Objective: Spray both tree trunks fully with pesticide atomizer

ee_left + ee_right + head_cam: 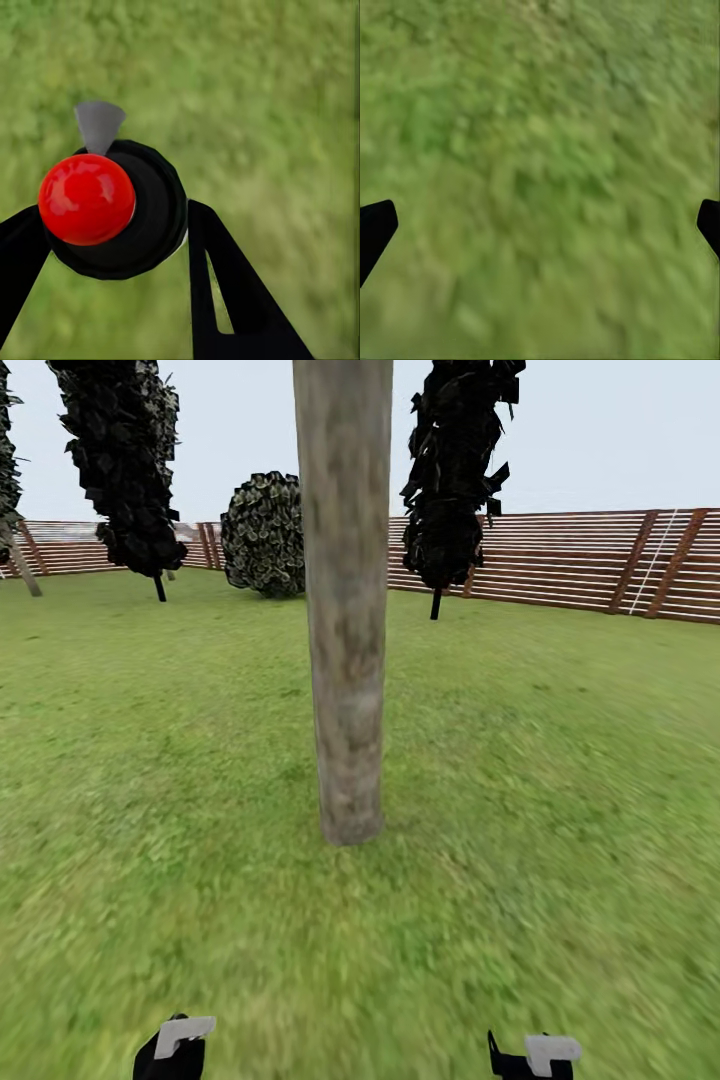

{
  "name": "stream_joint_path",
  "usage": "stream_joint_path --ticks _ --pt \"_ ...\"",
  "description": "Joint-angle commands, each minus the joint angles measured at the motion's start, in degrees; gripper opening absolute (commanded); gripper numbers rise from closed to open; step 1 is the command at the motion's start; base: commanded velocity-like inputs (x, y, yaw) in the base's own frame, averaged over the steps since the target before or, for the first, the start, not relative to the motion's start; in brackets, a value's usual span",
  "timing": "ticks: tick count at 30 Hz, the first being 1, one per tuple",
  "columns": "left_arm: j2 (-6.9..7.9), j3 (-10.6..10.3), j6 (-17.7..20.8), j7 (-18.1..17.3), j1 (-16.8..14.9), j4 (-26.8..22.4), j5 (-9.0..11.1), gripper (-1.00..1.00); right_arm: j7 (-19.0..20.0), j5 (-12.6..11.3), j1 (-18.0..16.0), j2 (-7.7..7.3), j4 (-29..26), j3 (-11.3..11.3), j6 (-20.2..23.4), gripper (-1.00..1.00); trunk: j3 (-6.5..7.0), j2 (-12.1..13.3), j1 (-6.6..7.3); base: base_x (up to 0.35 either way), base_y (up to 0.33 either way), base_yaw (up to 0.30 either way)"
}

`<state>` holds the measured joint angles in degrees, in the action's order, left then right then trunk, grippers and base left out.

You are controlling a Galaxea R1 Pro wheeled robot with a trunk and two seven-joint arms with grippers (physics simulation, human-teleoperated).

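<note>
Head view: a thick mottled grey-tan tree trunk (345, 600) rises at centre frame from the green grass lawn (560, 780), with the brown slatted wooden fence (590, 560) behind.

Left wrist view: the left gripper (112, 247) has its black fingers (225, 292) clamped on the black pesticide atomizer with a round red top (87, 199); no label is readable.

Right wrist view: the right gripper (540, 225) has its fingertips (375, 229) spread wide over grass.

Head camera faces the near tree trunk (345, 610); both wrist cameras look down at grass (540, 150).

Two dark cypresses (125, 460) (455, 470) and a round bush (264, 532) stand near the back fence, under grey sky (600, 430).
</note>
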<state>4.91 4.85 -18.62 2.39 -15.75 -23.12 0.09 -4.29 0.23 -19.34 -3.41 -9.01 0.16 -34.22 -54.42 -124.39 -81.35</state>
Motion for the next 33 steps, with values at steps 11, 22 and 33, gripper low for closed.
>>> stream_joint_path --ticks 11,22,33 --pt "4.92 -2.92 2.5 -23.94 -4.67 -0.33 -13.9 -1.0 10.69 20.65 -0.22 -5.35 -12.95 1.35 5.1 1.0 0.0 0.0 0.0 0.027 -0.009 0.0" --pt "6.4 -3.09 8.92 -52.94 -15.5 -0.82 -35.24 -1.0 40.32 30.82 -6.5 -4.66 -21.25 1.58 12.45 1.0 0.0 0.0 0.0 0.0 0.0 0.0" --pt "4.17 -7.86 9.65 -58.97 -16.68 -0.71 -41.39 -1.0 48.41 42.79 -6.95 3.19 -24.78 2.87 17.19 -1.0 0.0 0.0 0.0 0.0 0.0 0.0"
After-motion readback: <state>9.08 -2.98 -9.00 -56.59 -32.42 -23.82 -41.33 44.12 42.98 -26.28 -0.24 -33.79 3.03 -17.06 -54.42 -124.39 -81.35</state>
